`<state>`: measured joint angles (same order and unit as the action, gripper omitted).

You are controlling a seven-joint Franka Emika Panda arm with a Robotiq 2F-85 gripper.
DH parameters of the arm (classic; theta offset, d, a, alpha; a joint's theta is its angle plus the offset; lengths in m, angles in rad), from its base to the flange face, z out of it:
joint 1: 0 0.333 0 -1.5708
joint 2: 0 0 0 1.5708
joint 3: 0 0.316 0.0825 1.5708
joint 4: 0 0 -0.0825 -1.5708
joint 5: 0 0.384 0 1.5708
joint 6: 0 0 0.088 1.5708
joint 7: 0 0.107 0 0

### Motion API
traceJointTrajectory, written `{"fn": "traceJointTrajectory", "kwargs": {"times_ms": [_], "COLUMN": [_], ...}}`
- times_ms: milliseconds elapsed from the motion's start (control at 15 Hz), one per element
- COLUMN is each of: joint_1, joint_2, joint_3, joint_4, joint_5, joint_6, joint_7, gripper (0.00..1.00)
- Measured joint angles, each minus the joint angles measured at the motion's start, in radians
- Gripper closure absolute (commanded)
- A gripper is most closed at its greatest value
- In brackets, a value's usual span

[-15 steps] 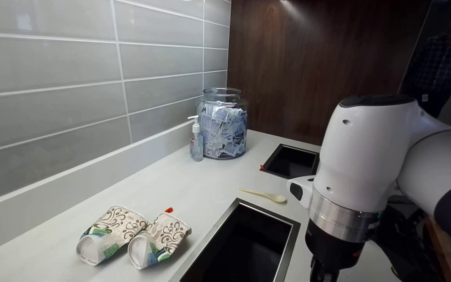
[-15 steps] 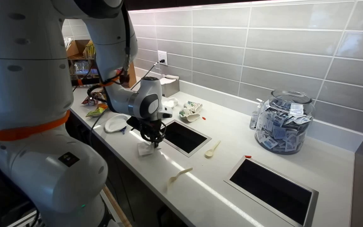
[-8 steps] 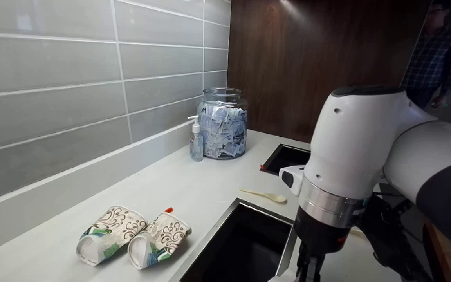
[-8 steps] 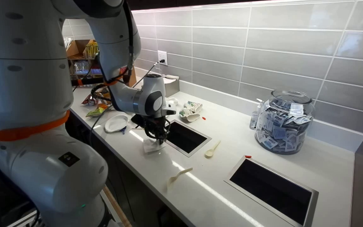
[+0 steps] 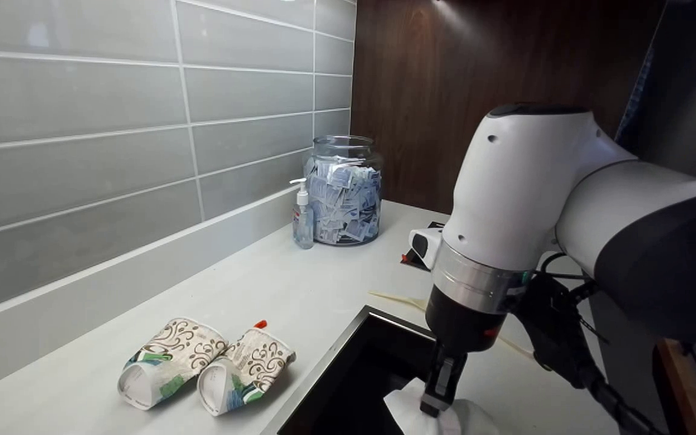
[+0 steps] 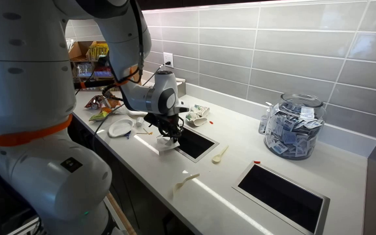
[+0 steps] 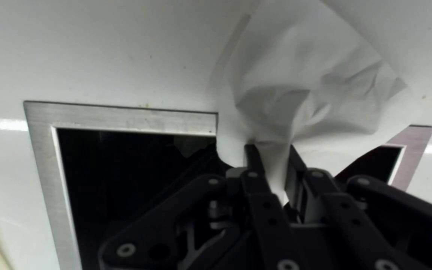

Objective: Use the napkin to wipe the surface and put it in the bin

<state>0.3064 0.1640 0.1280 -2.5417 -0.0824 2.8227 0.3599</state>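
My gripper point(image 5: 432, 406) points down at the rim of the nearer dark rectangular opening point(image 5: 325, 362); it also shows in an exterior view point(image 6: 175, 139). In the wrist view the gripper point(image 7: 271, 154) is shut on the white napkin point(image 7: 306, 82), pinching a bunched part between its fingers point(image 7: 254, 161). The napkin fans out from the fingertips and overlaps the metal rim point(image 7: 126, 119) and part of the opening. It shows in both exterior views point(image 5: 405, 408) point(image 6: 165, 145). Whether it touches the off-white countertop point(image 6: 214, 187) I cannot tell. No separate bin shows; the opening's inside is dark.
Two crumpled paper cups point(image 5: 173, 356) lie beside the opening. A pale spoon point(image 6: 220, 155) and a pale utensil point(image 6: 183, 182) lie on the countertop. A second opening point(image 6: 323, 212), a glass jar point(image 6: 295, 127), a pump bottle point(image 5: 303, 223) and a white plate point(image 6: 121, 128) are around.
My gripper has carried the napkin from the countertop beside the nearer opening to its rim, rising somewhat. A cup and small items near the plate have come into view. The person has mostly left view.
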Motion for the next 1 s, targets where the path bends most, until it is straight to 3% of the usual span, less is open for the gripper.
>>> {"fn": "traceJointTrajectory", "kwargs": {"times_ms": [1000], "joint_1": [-0.010], "joint_2": [0.139], "joint_3": [-0.063], "joint_4": [0.241], "joint_5": [-0.025], "joint_6": [-0.082], "joint_7": [-0.006], "gripper": [0.95]}}
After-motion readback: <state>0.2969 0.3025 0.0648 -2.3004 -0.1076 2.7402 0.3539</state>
